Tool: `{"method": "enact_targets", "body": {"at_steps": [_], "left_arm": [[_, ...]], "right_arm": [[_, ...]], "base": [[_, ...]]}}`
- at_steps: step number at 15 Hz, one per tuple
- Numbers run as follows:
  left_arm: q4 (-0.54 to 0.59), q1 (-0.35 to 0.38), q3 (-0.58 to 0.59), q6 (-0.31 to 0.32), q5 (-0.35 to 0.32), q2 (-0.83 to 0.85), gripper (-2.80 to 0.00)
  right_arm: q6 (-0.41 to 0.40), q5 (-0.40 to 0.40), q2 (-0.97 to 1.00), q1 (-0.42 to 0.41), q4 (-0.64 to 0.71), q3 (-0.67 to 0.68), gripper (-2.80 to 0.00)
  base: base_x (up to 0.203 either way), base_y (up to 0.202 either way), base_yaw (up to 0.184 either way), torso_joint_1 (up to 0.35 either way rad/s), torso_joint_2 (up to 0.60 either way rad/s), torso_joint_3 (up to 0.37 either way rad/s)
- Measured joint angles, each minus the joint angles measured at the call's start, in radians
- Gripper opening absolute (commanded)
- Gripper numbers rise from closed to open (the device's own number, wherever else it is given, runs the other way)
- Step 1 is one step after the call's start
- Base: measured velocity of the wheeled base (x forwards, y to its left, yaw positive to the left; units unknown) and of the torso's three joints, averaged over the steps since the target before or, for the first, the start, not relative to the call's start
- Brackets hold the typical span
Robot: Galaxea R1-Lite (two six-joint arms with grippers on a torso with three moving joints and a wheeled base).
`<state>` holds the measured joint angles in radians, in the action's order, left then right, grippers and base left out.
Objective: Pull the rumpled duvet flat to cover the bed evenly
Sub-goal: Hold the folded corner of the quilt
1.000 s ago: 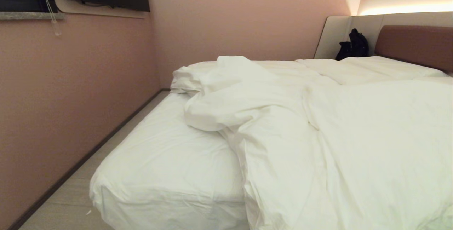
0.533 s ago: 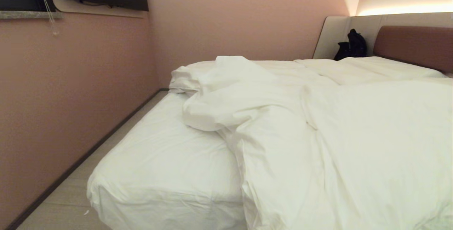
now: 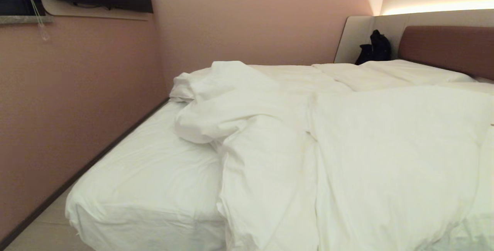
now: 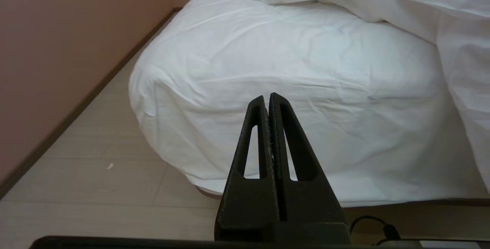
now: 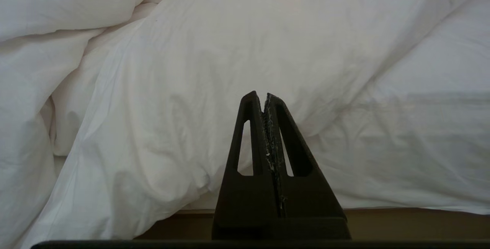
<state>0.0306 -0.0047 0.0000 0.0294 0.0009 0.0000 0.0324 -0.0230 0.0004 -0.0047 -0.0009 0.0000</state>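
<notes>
Left gripper (image 4: pixel 269 96) w/ fingers pressed together, holding nothing, hangs in front of the bed (image 3: pixel 142 181) at its bare corner. Duvet (image 3: pixel 347 158) is bunched up over the rest of the bed. Right gripper (image 5: pixel 264 96) fingers also pressed together, facing the duvet's hanging edge.

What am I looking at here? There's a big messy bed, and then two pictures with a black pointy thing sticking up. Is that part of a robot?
Yes. A robot took all three pictures. The wide one comes from a camera on its head: it shows the bed with a puffy white duvet bunched toward one side, leaving the sheet bare on the other. Pillows lie by the brown headboard, and something black sits in the corner.

The other two pictures come from cameras on its wrists. The black pointy things are its pinchers: the left gripper faces the bare mattress corner, the right gripper faces the duvet. Both are pinched shut and hold nothing.
</notes>
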Motion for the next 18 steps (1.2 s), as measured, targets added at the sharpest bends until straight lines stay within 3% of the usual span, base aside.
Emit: {"method": "enact_targets", "body": {"at_steps": [11,14,18], "left_arm": [[0.003,0.0,-0.016,0.003,-0.01,0.0,-2.8],[0.067,0.0,-0.166,-0.037,-0.094,0.019,-2.8],[0.119,0.0,-0.384,-0.161,-0.175,0.197,-2.8]], "right_arm": [[-0.001,0.0,0.0,0.0,0.001,0.0,-2.8],[0.0,0.0,0.0,0.0,0.001,0.0,-2.8],[0.0,0.0,0.0,0.0,0.001,0.0,-2.8]], "base": [[0.0,0.0,0.0,0.0,0.0,0.0],[0.0,0.0,0.0,0.0,0.0,0.0],[0.0,0.0,0.0,0.0,0.0,0.0]]}}
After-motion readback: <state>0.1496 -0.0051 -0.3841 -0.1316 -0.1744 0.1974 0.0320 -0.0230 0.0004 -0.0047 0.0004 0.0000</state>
